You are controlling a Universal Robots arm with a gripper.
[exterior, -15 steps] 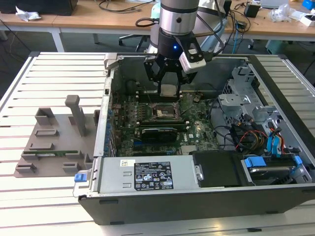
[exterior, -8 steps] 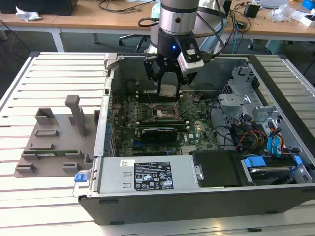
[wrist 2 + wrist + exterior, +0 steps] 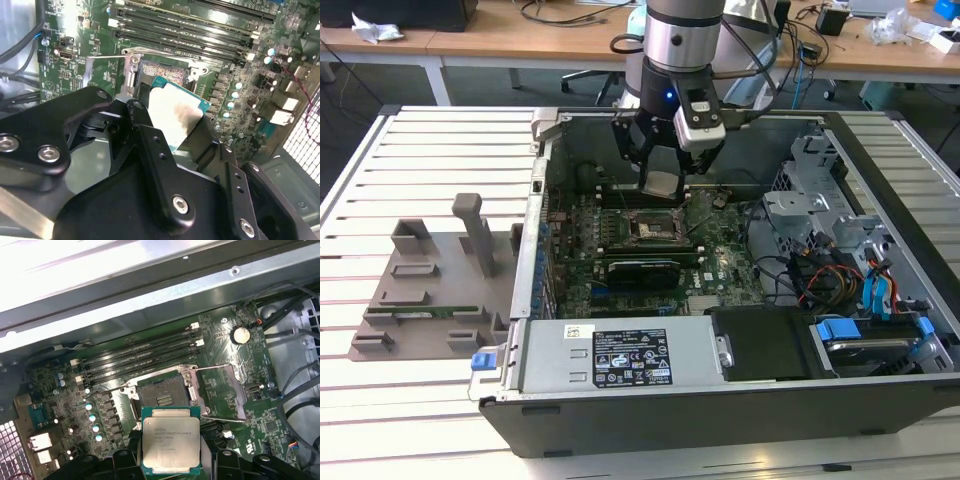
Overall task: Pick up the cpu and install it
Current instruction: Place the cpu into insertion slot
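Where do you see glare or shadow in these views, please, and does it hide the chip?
First wrist view: the case wall glares nearly white, the chip is evenly lit and plain. Second wrist view: the chip's plate shines bright white. Exterior view: even light, no glare on the chip.

Your exterior view is bright and evenly lit from overhead: the slatted bench (image 3: 430, 150) reads almost white, while the inside of the case (image 3: 720, 410) lies in shade and its front wall is dark. A small blue lamp (image 3: 667, 97) glows on the arm (image 3: 682, 40). In the first wrist view, the area beyond the case wall is washed out by glare, but the board (image 3: 235, 385) is evenly lit. The cpu (image 3: 171, 442) lid shows a soft sheen there. In the second wrist view that lid burns out white. The end effector (image 3: 170, 122), close to the lens, looks soft, with pinpoint highlights on its screws (image 3: 180, 204).
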